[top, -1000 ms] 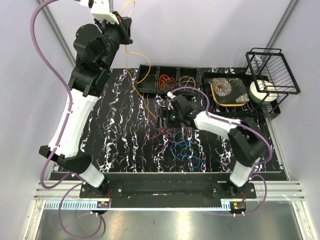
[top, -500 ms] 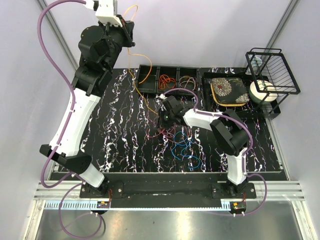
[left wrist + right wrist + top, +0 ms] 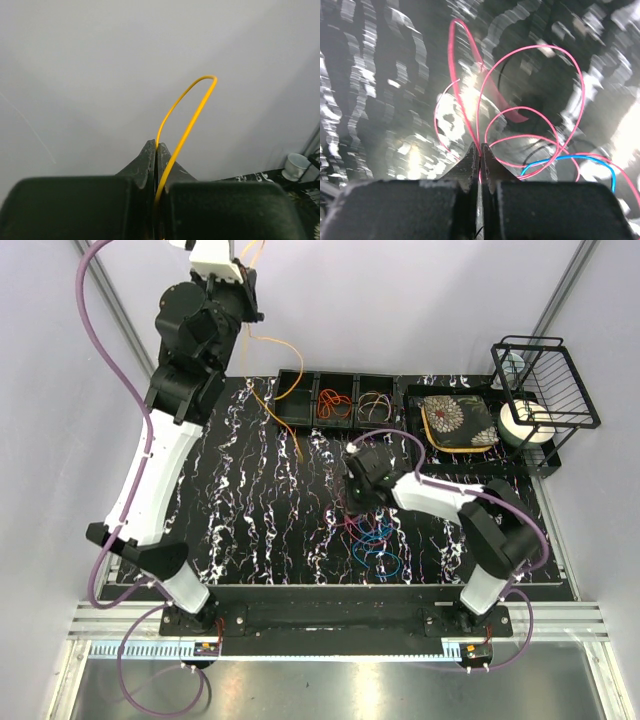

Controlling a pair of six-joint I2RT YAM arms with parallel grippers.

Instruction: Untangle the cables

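Counter (image 3: 240, 500) of black marble pattern carries the tangle of cables (image 3: 372, 540) near its front middle; high above the back left we see our left hand (image 3: 156, 150) clamped tight on a yellow-orange cable (image 3: 192, 107), while our right hand (image 3: 479, 152), down at the tangle, pinches a pink cable (image 3: 532, 47) beside a blue cable (image 3: 580, 159)

Both end effectors (image 3: 157, 150) (image 3: 480, 152) pinched closed

Top external camera high behind the arm bases (image 3: 340, 618), looking down on the whole marbled table (image 3: 250, 530), left wrist camera close behind its fingers (image 3: 147, 160), facing a grey wall (image 3: 90, 60), right wrist camera low over the tabletop, yellow cable (image 3: 192, 107) and pink cable loops (image 3: 532, 85) shared with the overhead view.
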